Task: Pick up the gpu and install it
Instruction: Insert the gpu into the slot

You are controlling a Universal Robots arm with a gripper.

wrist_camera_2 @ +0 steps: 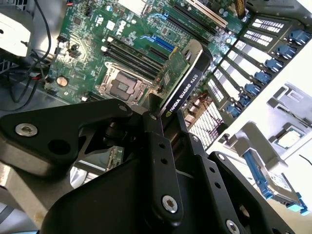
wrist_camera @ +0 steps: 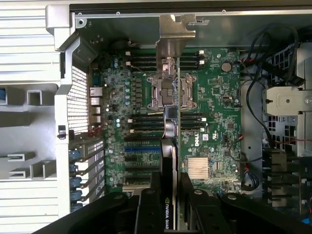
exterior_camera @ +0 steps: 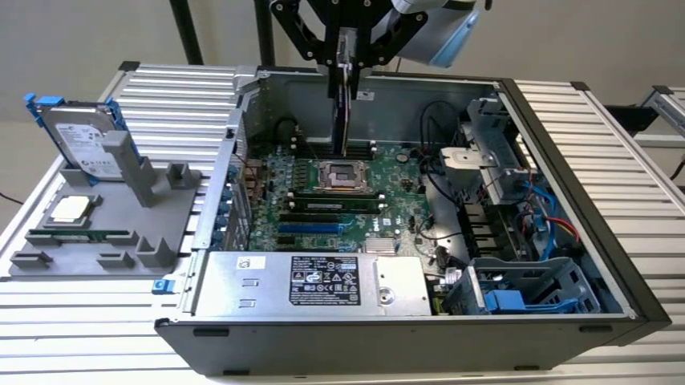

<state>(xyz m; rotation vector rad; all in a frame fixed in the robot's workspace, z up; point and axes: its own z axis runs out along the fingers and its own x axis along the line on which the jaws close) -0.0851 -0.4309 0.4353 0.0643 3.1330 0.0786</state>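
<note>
Gripper (exterior_camera: 348, 64) clamped on gpu (exterior_camera: 344, 120), edge-on over mobo (exterior_camera: 402, 204) — slots (exterior_camera: 310, 228) at 6 o'clock in exterior view; tilt could jam it.

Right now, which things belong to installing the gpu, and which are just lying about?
In the job: gpu, end effector shut on it, motherboard, computer case.
Lying about: hard drive, processor, memory stick, grey holder.
</note>
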